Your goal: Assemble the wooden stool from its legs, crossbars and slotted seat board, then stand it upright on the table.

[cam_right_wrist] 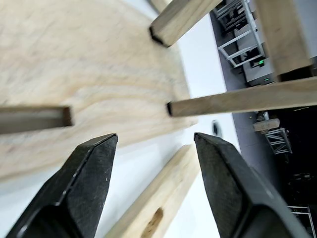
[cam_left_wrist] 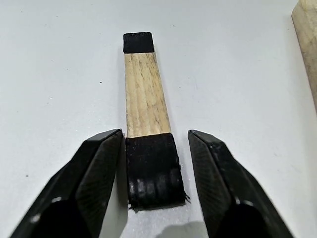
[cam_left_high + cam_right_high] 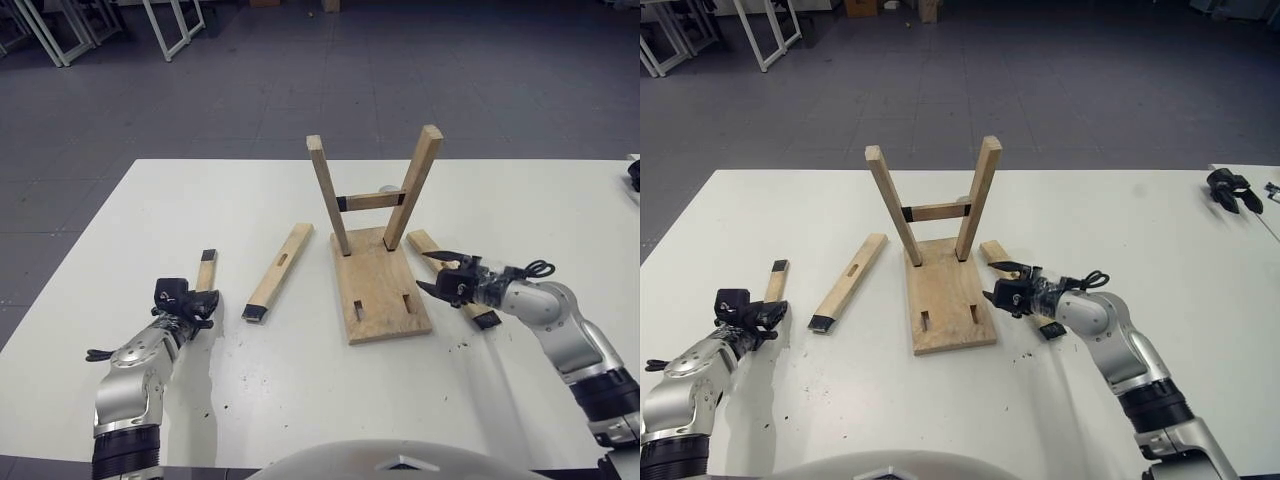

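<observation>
Two legs are standing in the seat board mid-table.
Head view: white table is carrying dark specks, grey floor stretching beyond. Left wrist: left gripper is gaping astride the crossbar; centring before closing seems wise. Right wrist: right gripper is gaping above a loose leg.

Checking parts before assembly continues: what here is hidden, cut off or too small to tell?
- Loose wooden leg right of the slotted seat board: eye views, middle hidden by the right gripper.
- Small grey object behind the fitted crossbar: too small, partly covered by it.
- Black object at far right: too small to identify.
</observation>
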{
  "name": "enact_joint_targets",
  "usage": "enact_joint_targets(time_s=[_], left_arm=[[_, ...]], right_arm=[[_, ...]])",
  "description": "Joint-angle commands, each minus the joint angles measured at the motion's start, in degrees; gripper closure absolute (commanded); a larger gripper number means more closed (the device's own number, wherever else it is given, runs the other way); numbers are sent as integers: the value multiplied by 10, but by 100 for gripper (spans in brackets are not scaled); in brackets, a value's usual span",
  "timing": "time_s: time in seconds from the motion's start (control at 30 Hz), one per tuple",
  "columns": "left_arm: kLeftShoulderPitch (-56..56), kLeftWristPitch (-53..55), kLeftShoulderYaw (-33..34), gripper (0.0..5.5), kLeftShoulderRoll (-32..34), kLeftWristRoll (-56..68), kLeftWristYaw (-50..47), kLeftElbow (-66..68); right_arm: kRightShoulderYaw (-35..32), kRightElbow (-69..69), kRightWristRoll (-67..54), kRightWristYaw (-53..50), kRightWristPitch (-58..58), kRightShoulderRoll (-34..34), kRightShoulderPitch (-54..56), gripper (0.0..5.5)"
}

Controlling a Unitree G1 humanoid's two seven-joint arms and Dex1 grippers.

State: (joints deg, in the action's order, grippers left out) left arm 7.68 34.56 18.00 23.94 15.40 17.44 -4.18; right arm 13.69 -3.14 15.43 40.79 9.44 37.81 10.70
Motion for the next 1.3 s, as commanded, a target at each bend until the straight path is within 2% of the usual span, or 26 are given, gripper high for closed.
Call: enact_joint_targets(time_s=[0.03,0.13,0.17,0.3,0.4,0.5,0.6,0.77,1.0,1.2,1.23,1.3], left_arm=[[15,55,-21,374,10,-18,-14,-8],[13,50,-42,420,31,-50,-25,-24],[10,42,-47,421,35,-60,-29,-31],[-15,-125,-25,421,9,-82,-56,-67],[-41,-247,-14,421,-13,-59,-40,-93],[-57,-349,-51,421,-2,-69,5,-133],[-72,-396,-91,421,4,-75,45,-157],[-103,-442,-154,421,7,-91,90,-176],[-116,-467,-195,421,15,-122,112,-185],[-111,-487,-197,421,24,-141,115,-173],[-111,-488,-195,421,25,-140,116,-172],[-111,-489,-194,421,27,-138,118,-169]], right_arm=[[-30,-60,-84,31,-99,-26,29,265],[-45,-124,-188,65,-237,-48,44,265],[-50,-138,-218,67,-284,-57,49,247],[-88,-177,-346,34,-467,-114,83,186],[-138,-180,-443,-9,-571,-167,121,176],[-185,-172,-542,-43,-653,-214,161,176],[-225,-160,-635,-75,-716,-250,195,176],[-277,-126,-764,-145,-768,-298,250,176],[-280,-71,-807,-206,-752,-325,294,176],[-268,-68,-824,-200,-744,-314,309,263],[-263,-69,-820,-196,-741,-309,309,302],[-253,-71,-812,-186,-734,-298,309,339]])
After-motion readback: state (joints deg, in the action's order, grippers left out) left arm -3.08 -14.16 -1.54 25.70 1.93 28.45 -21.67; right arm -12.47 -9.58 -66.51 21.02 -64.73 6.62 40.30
